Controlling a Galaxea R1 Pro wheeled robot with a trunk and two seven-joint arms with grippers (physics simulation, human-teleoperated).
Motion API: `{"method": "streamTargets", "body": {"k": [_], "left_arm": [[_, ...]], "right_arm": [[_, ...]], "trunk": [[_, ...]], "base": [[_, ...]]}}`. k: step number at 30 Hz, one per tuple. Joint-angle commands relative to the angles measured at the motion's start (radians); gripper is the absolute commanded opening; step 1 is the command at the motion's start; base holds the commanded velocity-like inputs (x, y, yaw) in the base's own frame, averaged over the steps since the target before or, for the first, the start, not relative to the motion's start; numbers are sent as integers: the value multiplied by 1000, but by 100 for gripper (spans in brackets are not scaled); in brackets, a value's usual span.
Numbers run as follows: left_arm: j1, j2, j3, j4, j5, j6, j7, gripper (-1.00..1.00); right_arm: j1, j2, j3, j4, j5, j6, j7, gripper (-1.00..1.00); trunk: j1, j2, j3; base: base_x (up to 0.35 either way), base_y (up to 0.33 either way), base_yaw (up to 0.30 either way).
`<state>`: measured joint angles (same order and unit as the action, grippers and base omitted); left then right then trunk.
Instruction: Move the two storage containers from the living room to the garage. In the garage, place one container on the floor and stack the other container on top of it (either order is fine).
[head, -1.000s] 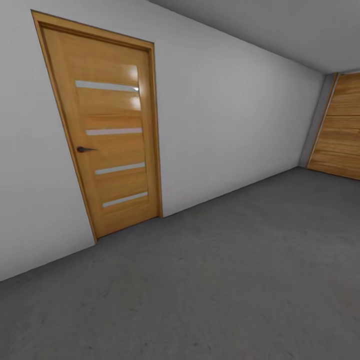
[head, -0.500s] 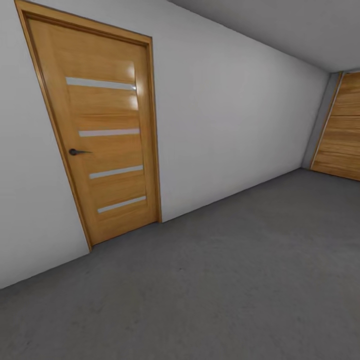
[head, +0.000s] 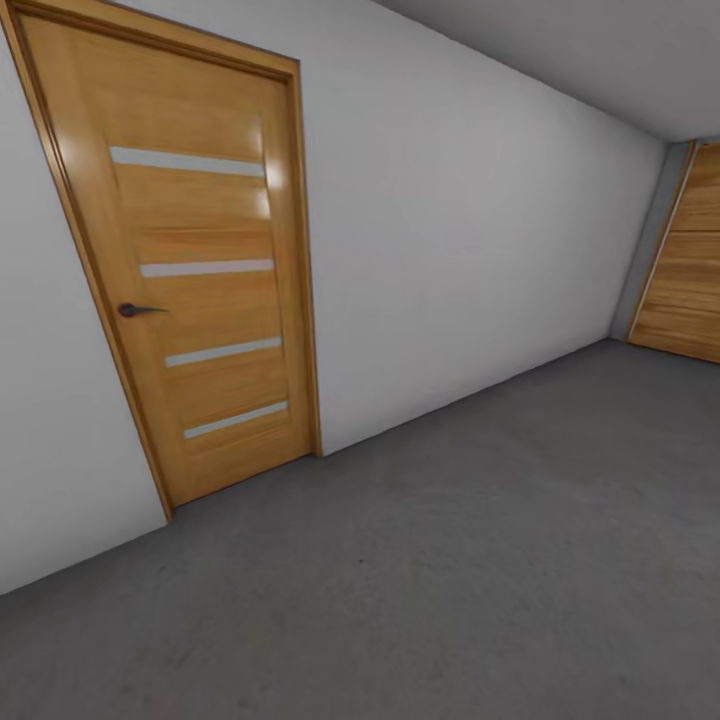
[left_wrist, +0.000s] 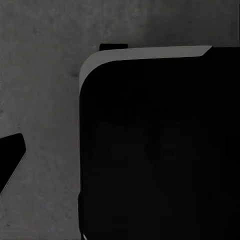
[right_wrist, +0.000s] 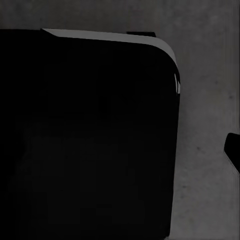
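I am in the garage. Its dark grey concrete floor (head: 480, 560) spreads across the lower half of the head view, below a plain pale wall (head: 460, 250). The two storage containers are out of view. The left wrist view looks down on the robot's black base (left_wrist: 160, 150) over the concrete floor (left_wrist: 45, 75), and a dark tip (left_wrist: 10, 160) pokes in at the picture's edge. The right wrist view has the same black base (right_wrist: 85, 135) and a dark tip (right_wrist: 233, 150) at its edge.
A shut wooden door (head: 190, 270) with pale horizontal strips and a dark handle (head: 130, 310) stands in the wall at the left. Wooden plank doors (head: 690, 260) close the far right end. Bare concrete runs between them.
The whole head view has shifted: the door now sits further left and looks larger, so the camera has moved nearer the wall. Nothing in the room itself has moved.
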<state>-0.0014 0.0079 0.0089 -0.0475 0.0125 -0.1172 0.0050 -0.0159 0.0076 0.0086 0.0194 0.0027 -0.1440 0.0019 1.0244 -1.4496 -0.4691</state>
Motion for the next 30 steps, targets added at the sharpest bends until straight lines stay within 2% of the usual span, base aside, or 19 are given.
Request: {"method": "streamTargets", "body": {"k": [1,17,30], "left_arm": [[0,0,1,0,1,-2,1,100],[0,0,1,0,1,-1,0,100],[0,0,1,0,1,-1,0,100]], "right_arm": [[-1,0,1,2,0,-5,0,100],[-1,4,-1,2,5,-5,1,100],[-1,4,-1,2,6,-6,1,100]], "trunk": [[1,0,-1],[1,0,-1],[1,0,-1]], "base": [[321,0,0],[321,-15,0],[313,-103,226]]}}
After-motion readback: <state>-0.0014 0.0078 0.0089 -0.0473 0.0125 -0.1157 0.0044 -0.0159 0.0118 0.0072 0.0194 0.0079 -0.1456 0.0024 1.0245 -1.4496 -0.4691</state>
